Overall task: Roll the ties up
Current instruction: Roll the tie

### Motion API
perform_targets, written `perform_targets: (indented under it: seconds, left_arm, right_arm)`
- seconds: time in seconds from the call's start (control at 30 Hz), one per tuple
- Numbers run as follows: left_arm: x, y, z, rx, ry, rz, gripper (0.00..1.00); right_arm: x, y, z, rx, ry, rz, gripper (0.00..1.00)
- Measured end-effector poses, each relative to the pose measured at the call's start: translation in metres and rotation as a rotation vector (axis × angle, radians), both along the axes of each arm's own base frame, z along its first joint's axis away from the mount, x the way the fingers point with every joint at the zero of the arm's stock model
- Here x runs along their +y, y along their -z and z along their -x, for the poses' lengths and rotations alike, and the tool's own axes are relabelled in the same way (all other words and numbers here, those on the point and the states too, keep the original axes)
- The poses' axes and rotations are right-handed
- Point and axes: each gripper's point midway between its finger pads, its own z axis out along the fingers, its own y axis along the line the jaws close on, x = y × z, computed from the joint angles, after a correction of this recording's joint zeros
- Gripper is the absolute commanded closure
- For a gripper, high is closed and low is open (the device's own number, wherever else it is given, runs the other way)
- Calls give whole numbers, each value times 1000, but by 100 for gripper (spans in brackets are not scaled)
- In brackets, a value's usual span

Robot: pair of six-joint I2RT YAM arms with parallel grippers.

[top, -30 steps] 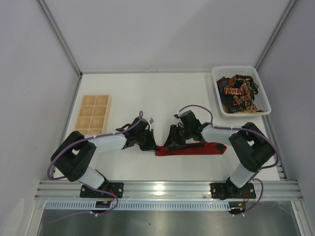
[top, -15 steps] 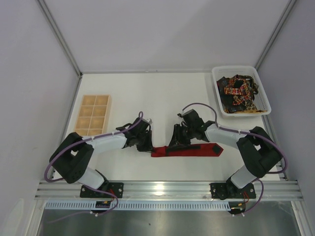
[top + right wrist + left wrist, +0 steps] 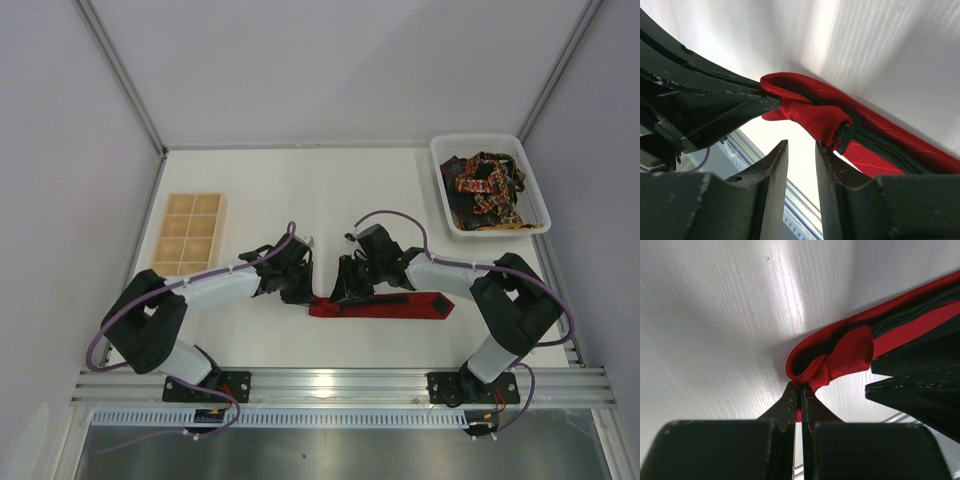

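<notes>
Rolling barely begun on the red tie [image 3: 840, 357]
The left gripper [image 3: 800, 391] pinches its curled end; the right gripper [image 3: 801, 148], spread, hangs just beside; other ties [image 3: 485, 190] lie heaped.

White table [image 3: 330, 190] boxed in by pale walls [image 3: 60, 150] — a metal rail [image 3: 340, 380], seemingly, along its near edge.

White table [image 3: 300, 190] with red tie [image 3: 400, 305], wooden grid tray [image 3: 223, 232], white plastic bin [image 3: 478, 141]
</notes>
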Motion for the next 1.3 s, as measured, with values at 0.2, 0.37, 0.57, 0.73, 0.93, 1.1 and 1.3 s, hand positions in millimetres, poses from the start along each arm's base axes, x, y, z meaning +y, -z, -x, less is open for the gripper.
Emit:
perform_targets:
  seconds: [0.2,0.37,0.57,0.73,0.93,1.1,1.3]
  left_arm:
    - [-1,-5,0,-8,10,-5,100]
    - [-2,-9,3,-6,18,-9,99]
    - [-6,-20,1,-16,33,-4,100]
    - [-14,-33,-2,-34,60,3,100]
    - [-24,-43,1,-45,92,17,99]
    - [-31,-42,4,-36,115,12,100]
    - [-39,-40,7,-30,136,8,100]
  right_arm:
    - [3,4,0,-2,-4,12,76]
    - [2,11,-1,2,6,35,77]
    - [3,11,-2,-2,8,32,77]
    - [4,11,-2,1,19,16,77]
    - [5,12,-1,8,30,1,77]
    - [5,13,0,8,31,-6,78]
    - [6,15,1,4,28,-17,78]
